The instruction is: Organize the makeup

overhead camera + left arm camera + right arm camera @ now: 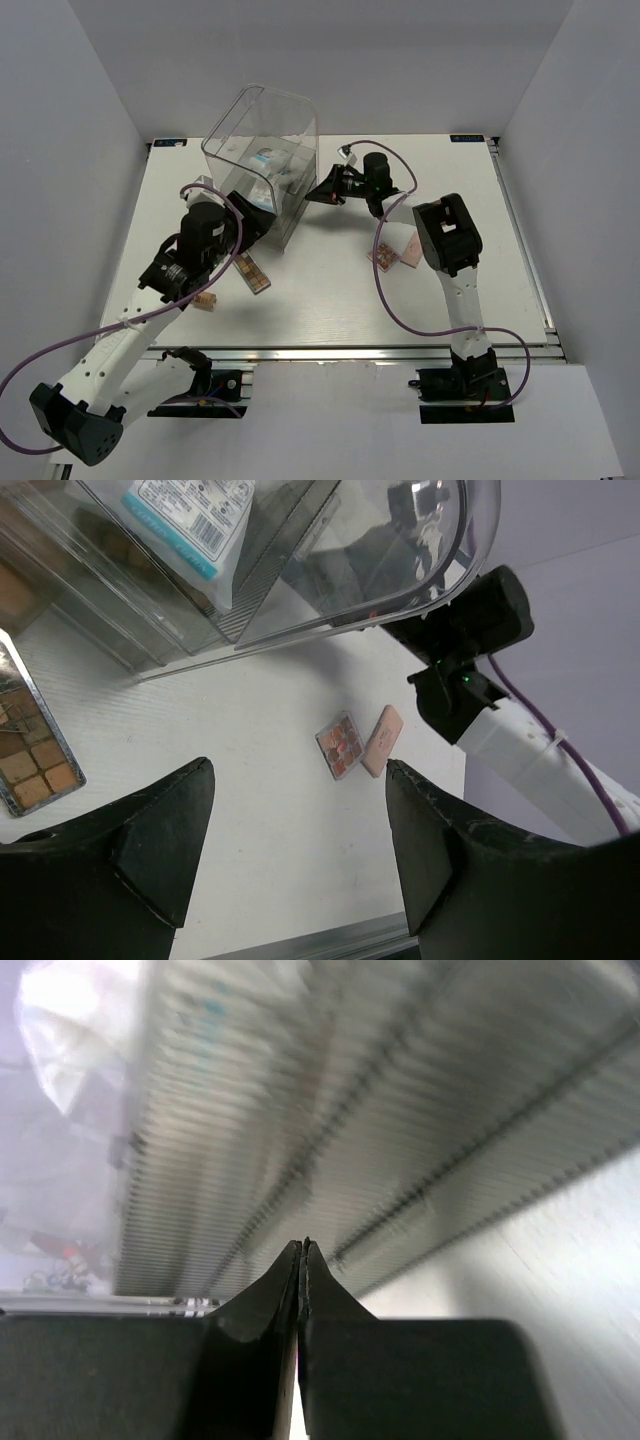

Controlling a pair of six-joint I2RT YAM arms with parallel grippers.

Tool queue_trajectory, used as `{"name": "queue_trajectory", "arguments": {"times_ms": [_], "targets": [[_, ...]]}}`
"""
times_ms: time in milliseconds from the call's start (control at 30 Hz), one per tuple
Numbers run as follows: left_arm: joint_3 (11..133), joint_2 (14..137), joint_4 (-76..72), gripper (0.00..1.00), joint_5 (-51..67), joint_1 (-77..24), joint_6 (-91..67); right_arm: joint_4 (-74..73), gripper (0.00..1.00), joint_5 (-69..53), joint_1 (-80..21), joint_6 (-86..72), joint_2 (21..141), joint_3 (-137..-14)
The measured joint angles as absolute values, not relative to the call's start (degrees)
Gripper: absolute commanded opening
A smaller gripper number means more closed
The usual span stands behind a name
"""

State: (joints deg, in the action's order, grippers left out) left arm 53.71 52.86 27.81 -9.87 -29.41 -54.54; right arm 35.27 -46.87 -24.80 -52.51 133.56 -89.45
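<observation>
While the right pincer (303, 1252) is pressed together on nothing, its tip at the ribbed wall of the clear box (262, 125), an eyeshadow palette (383, 256) and a pink case (408, 248) lie side by side on the table (320, 315). They sit below that pincer in the top view, beside its forearm, so the right arm is nearer. The left pincer (298, 770) hangs spread and empty, and from it the pink case's long axis slants toward upper right. A brown palette (32, 745) is cut off at the left edge. Blur hides whether the right tip touches the box.
</observation>
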Motion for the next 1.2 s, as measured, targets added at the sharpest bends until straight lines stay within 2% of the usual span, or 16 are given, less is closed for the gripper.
{"name": "queue_trajectory", "arguments": {"times_ms": [133, 300, 367, 433, 933, 1200], "targets": [[52.8, 52.2, 27.6, 0.79, -10.8, -29.4, -55.2, 36.2, 0.04, -47.2, -24.0, -52.0, 132.6, -84.8], [49.8, 51.7, 27.3, 0.79, -11.2, -29.4, -55.8, 36.4, 0.37, -47.6, -22.4, -51.9, 131.9, -82.5], [49.3, 51.7, 27.4, 0.79, -11.2, -29.4, -55.8, 37.0, 0.45, -47.7, -22.1, -52.3, 131.8, -82.5], [49.3, 51.7, 27.4, 0.79, -11.2, -29.4, -55.8, 37.7, 0.48, -47.8, -22.4, -52.5, 131.8, -82.8], [49.2, 50.4, 26.5, 0.79, -12.1, -29.4, -57.1, 40.6, 0.46, -47.6, -25.7, -57.2, 136.2, -92.7], [49.3, 52.5, 26.5, 0.79, -12.1, -29.4, -57.1, 40.9, 0.45, -47.1, -26.0, -59.5, 137.4, -93.0]]}}
